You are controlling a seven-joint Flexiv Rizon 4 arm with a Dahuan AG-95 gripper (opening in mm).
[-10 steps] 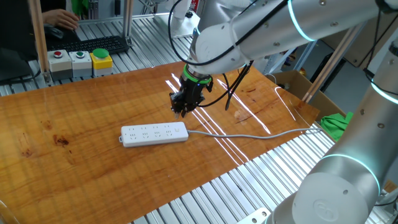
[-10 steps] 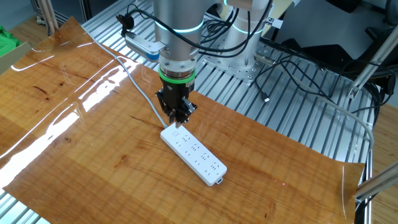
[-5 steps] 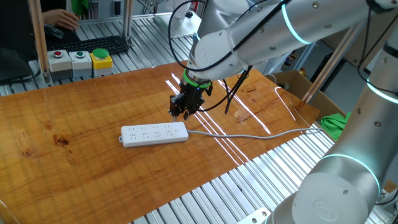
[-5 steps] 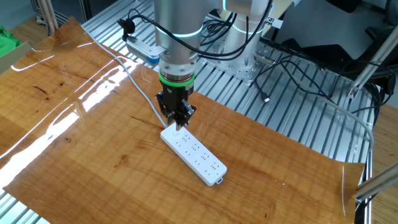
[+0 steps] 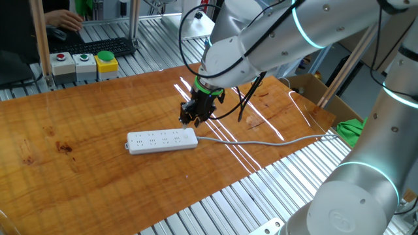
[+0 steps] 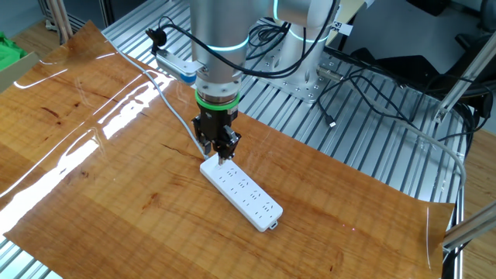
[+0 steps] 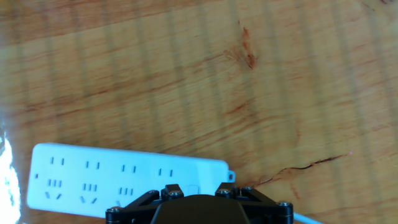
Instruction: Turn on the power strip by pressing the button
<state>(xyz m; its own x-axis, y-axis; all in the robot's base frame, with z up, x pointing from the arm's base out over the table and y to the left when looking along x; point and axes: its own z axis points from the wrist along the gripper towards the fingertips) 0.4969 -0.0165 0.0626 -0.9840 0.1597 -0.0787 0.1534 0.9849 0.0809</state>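
The white power strip [image 5: 162, 140] lies flat on the wooden table, its grey cable [image 5: 261, 141] running off to the right. It also shows in the other fixed view [image 6: 242, 192] and in the hand view [image 7: 124, 177]. My gripper [image 5: 190, 120] hangs point-down just over the strip's cable end [image 6: 222, 157]. Its fingers are partly open, with a gap between them. In the hand view the small white button [image 7: 193, 186] sits at that end, partly under the gripper's body.
Red, green and yellow knob boxes [image 5: 83, 64] and a black keyboard [image 5: 104, 47] stand at the table's back left. A cardboard box [image 5: 313, 88] and a green cloth [image 5: 353, 128] lie to the right.
The arm has shifted slightly while the gripper stays over the strip's cable end. The strip has not moved.
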